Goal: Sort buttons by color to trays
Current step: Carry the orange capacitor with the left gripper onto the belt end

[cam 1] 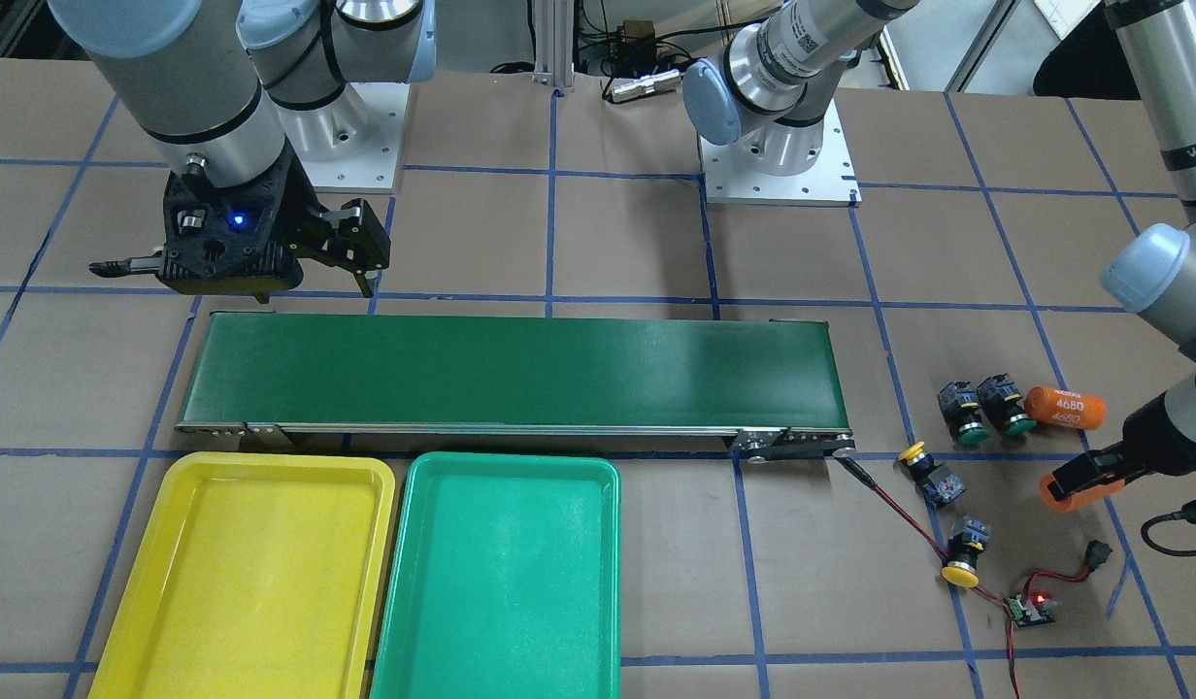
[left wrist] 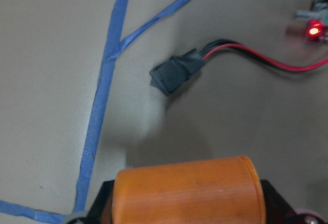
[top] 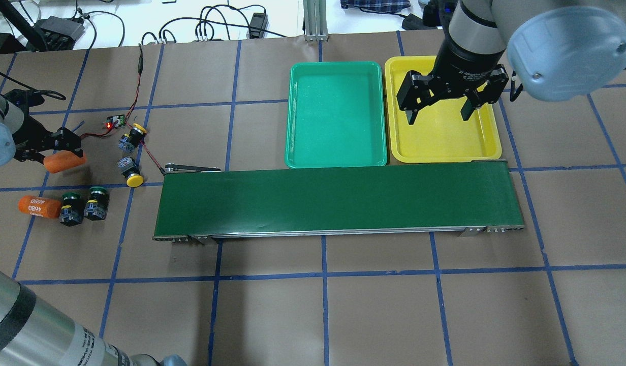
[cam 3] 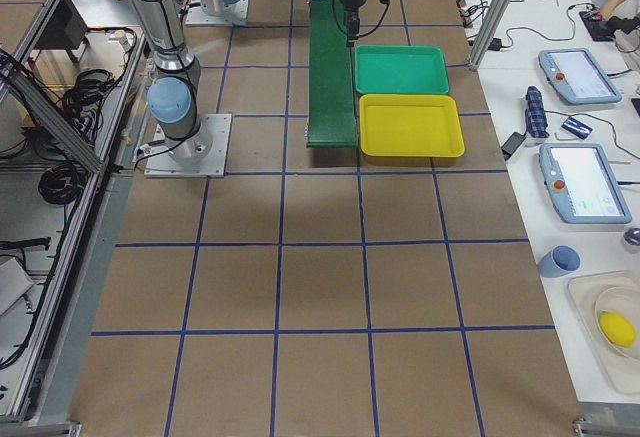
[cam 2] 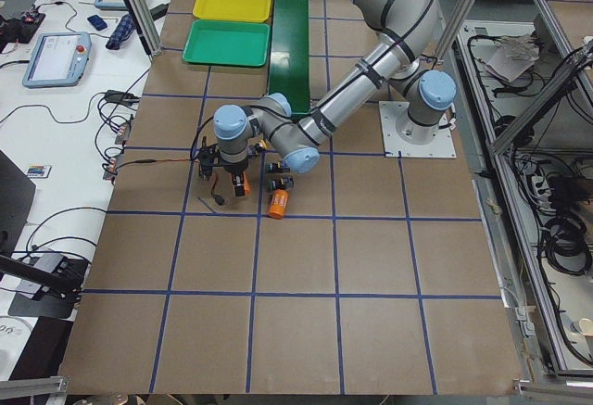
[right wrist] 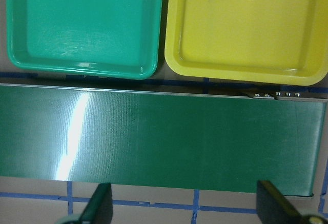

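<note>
Two yellow-capped buttons (top: 132,134) (top: 130,173) and two green-capped buttons (top: 69,208) (top: 96,203) lie on the table past the belt's left end; they also show in the front view (cam 1: 923,473) (cam 1: 965,553) (cam 1: 959,413) (cam 1: 1004,406). The green tray (top: 336,114) and yellow tray (top: 445,142) sit side by side beyond the belt, both bare. My left gripper (top: 64,160) is shut on a plain orange cylinder (left wrist: 187,190), held just above the table beside the buttons. My right gripper (top: 437,118) hangs open and empty above the belt.
A long dark-green conveyor belt (top: 338,201) crosses the middle of the table. An orange cylinder marked "4680" (top: 38,207) lies by the green buttons. A small circuit board with a red light (top: 112,122), its red-black wires and a black switch (left wrist: 177,73) lie near the yellow buttons.
</note>
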